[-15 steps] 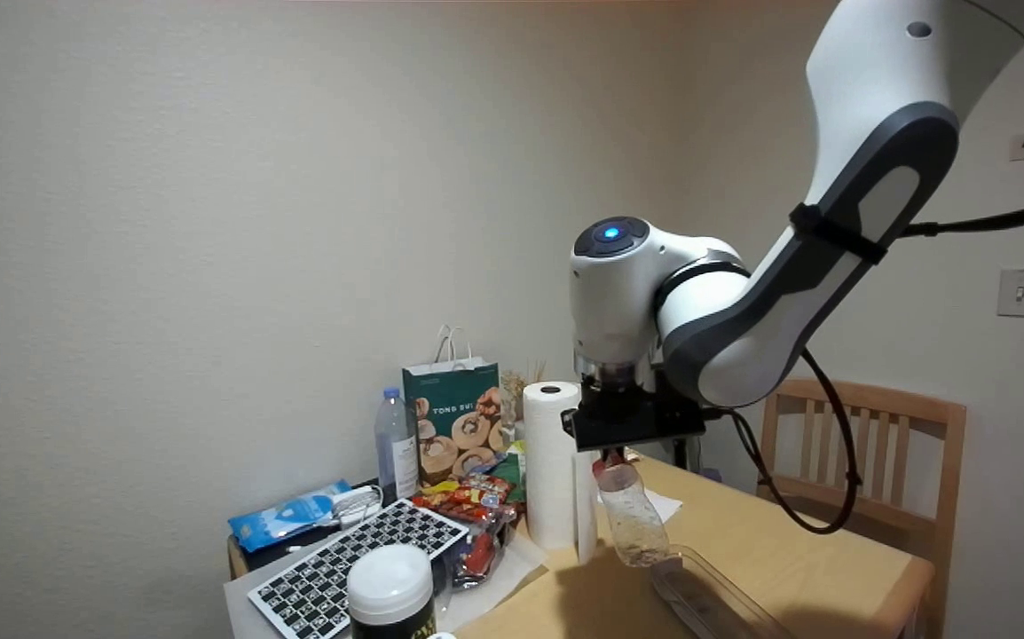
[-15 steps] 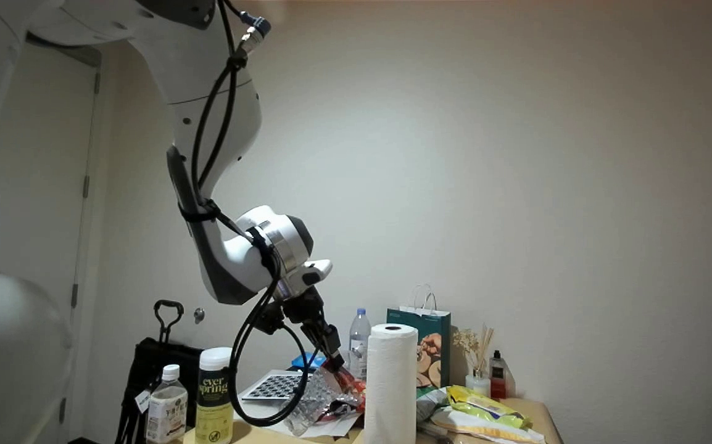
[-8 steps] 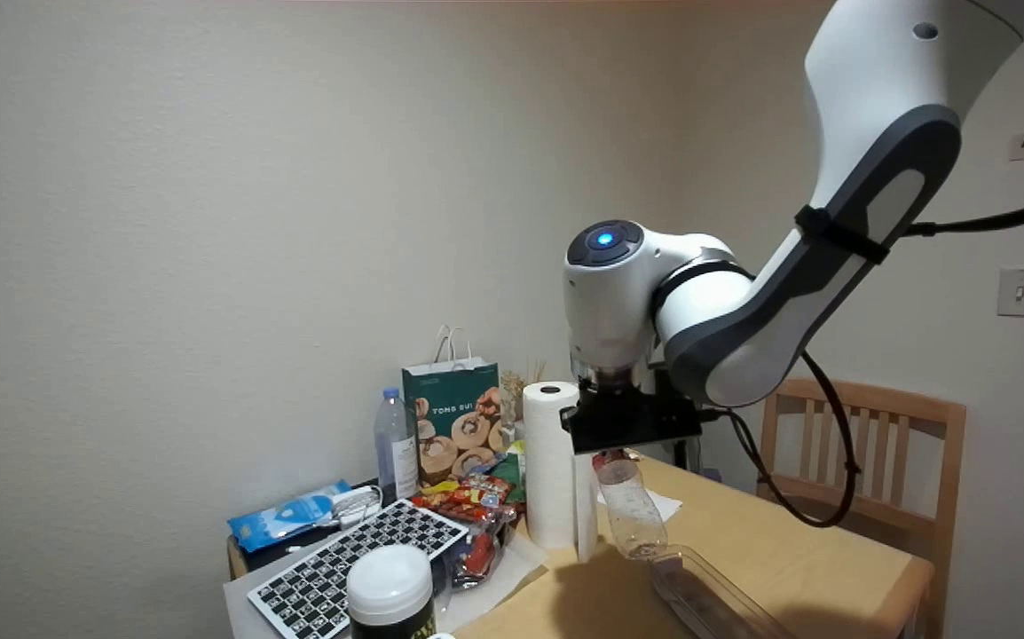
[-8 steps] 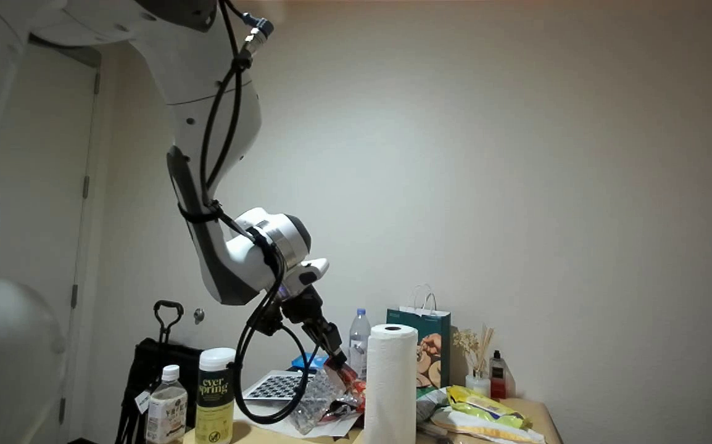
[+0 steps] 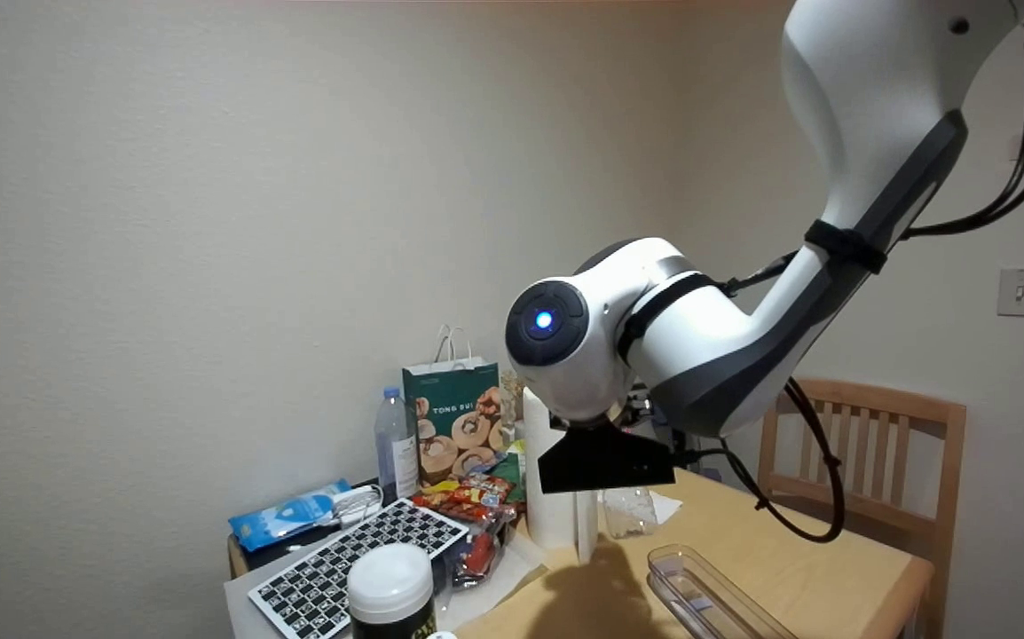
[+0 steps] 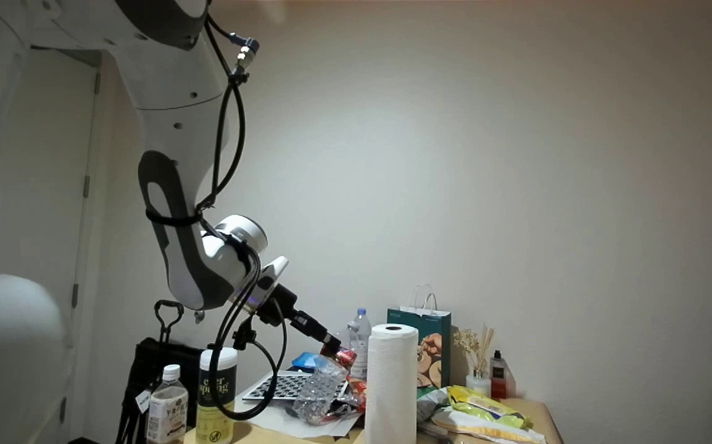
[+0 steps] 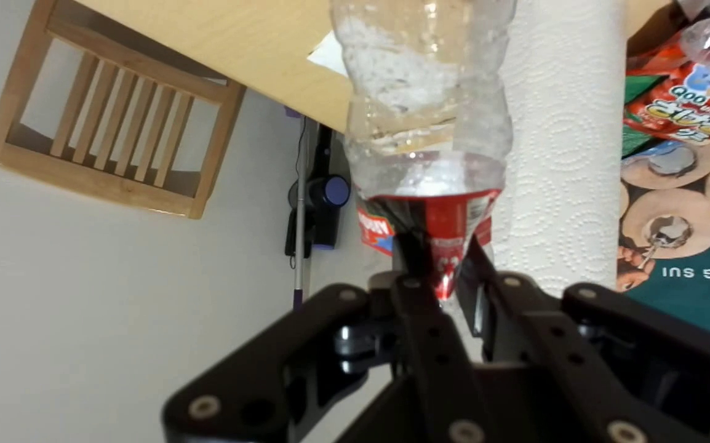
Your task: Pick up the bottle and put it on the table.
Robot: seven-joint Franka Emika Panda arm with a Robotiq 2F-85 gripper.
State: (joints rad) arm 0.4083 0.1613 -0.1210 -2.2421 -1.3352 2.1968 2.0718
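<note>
The bottle is clear, crinkled plastic with a red label. It fills the upper middle of the wrist view (image 7: 432,92). My gripper (image 7: 441,264) is shut on its red-labelled end, one finger on each side. In an exterior view the bottle (image 6: 319,391) hangs tilted below the fingertips (image 6: 331,345), its clear end down to the left. In an exterior view only its clear lower end (image 5: 629,513) shows beneath my black wrist mount, over the tan wooden table (image 5: 796,532). I cannot tell whether it touches the table.
A paper towel roll (image 5: 552,524) stands close beside the bottle. A clear plastic tray (image 5: 712,595) lies on the table's near part. Snack bags (image 5: 476,497), a checkered board (image 5: 357,564), a white-lidded canister (image 5: 390,586) and a tall bottle (image 5: 397,444) stand around. A slatted chair (image 5: 867,453) is behind.
My wrist has tilted over and sunk, moving left in an exterior view. The gripper now points more sideways. The held bottle has swung with it, away from the clear tray's end.
</note>
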